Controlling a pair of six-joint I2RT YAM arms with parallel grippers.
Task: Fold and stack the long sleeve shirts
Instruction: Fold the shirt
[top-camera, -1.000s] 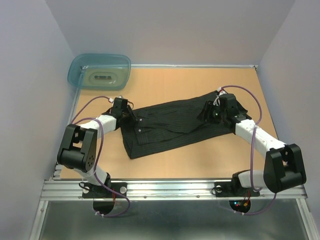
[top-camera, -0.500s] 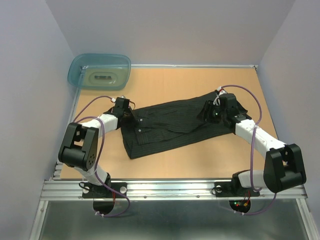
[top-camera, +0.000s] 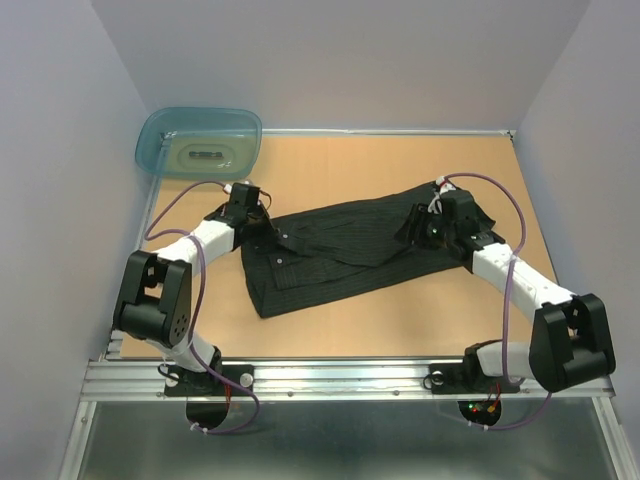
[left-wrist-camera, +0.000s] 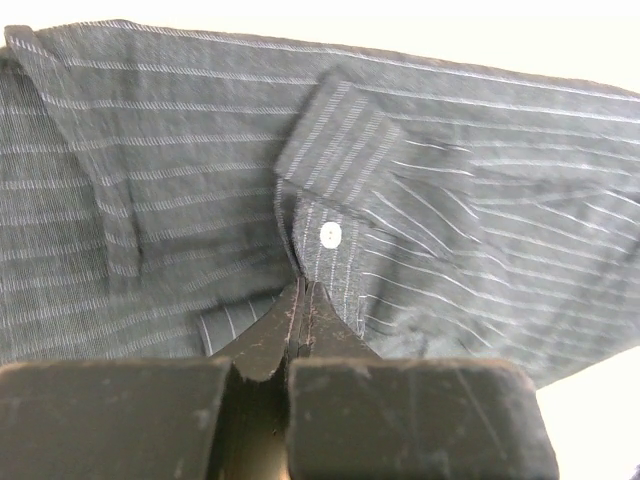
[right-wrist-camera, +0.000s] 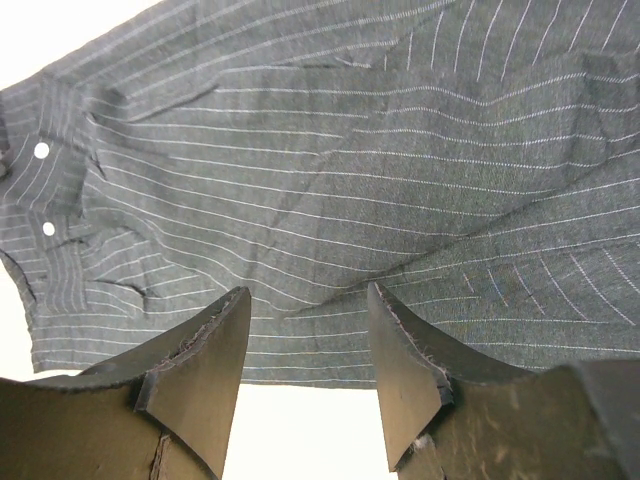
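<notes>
A dark pinstriped shirt (top-camera: 340, 250) lies rumpled across the middle of the table (top-camera: 350, 165), collar end to the right. The left gripper (left-wrist-camera: 303, 296) pinches a fold of its cloth just below a pale button (left-wrist-camera: 330, 234), jaws pressed together. The right gripper (right-wrist-camera: 305, 300) hovers spread over the other end, and a teal tub (top-camera: 200, 142) sits in the far left corner.

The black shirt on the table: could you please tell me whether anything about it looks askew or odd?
The black pinstriped button-up shirt lies diagonally across the wooden table, creased and partly folded over itself; nothing looks torn or spilled.
</notes>
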